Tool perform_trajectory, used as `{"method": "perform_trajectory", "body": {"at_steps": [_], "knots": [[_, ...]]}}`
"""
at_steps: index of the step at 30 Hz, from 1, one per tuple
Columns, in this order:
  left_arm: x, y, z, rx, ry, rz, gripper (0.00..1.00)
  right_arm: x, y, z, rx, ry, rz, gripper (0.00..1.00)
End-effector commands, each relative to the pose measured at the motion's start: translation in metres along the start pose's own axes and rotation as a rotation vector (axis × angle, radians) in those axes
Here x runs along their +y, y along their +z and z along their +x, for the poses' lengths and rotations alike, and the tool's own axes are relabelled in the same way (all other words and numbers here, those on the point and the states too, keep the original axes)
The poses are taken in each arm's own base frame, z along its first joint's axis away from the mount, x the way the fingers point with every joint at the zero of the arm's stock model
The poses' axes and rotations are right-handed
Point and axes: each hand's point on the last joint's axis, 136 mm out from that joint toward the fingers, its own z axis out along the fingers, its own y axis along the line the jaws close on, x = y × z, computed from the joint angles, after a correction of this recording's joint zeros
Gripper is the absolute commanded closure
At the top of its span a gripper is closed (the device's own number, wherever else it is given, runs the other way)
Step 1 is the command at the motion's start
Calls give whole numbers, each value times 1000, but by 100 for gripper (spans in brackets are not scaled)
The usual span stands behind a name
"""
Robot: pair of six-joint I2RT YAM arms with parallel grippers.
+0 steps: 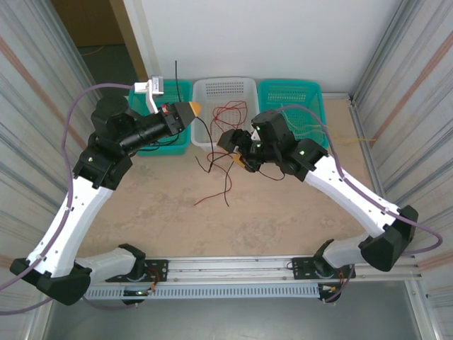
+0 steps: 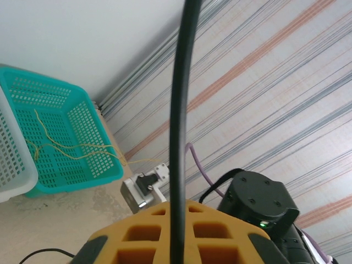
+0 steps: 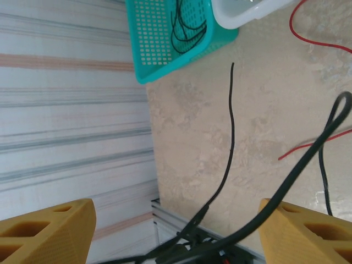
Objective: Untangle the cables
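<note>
**Left pinching a black cable, right spread wide**

Obscured: in the left wrist view the black cable (image 2: pixel 179 110) is blurred, runs off the top edge, and covers the seam between the fingertips. In the right wrist view a looped black cable (image 3: pixel 308 159) is out of focus. Its lower end is lost in a dark tangle at the bottom edge, and I cannot tell whether it touches either finger. From overhead the right gripper's tips sit mostly under its own wrist.

Left gripper (image 1: pixel 190 110): clenched on the black cable, raised above the table (image 1: pixel 269 219) in front of the left teal basket (image 1: pixel 164 146). The cable sticks up above the fingers and hangs below them.

Right gripper (image 3: pixel 176 225): fingers far apart, nothing gripped. The looped cable passes between them.

Red cables (image 1: pixel 228 113): over the front of the white basket (image 1: pixel 225 88) and on the table between the arms.

Pale yellow wires (image 2: pixel 66 146): in the right teal basket (image 2: pixel 91 129), one trailing over its rim.
</note>
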Motion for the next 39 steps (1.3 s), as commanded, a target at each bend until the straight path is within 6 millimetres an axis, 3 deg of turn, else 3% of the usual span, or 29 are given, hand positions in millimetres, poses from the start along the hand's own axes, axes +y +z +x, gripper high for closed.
{"method": "perform_trajectory", "body": {"at_steps": [1,4,8,12,17,22,29,34,39], "knots": [[-11,-3,-2,-15,40,41,100,6,9,-2,13,23,-32,29],[-11,-4,-2,-17,42,42,100,1,13,-2,19,27,-24,45],[-8,-3,-2,-19,48,28,100,-8,16,-2,22,27,2,80],[-2,-5,-3,-33,55,-6,100,-25,18,-1,19,13,57,97],[9,-13,-13,-63,60,-72,100,-65,19,-2,12,-24,180,100],[33,-31,-30,-114,45,-191,100,-114,20,-1,22,28,273,100],[75,-61,-55,-181,-19,-366,100,-152,7,4,26,12,391,100],[95,-66,-78,-219,-11,-444,100,-141,2,3,34,-28,360,100],[115,-58,-109,-250,29,-503,100,-104,-2,5,50,-148,300,100]]}}
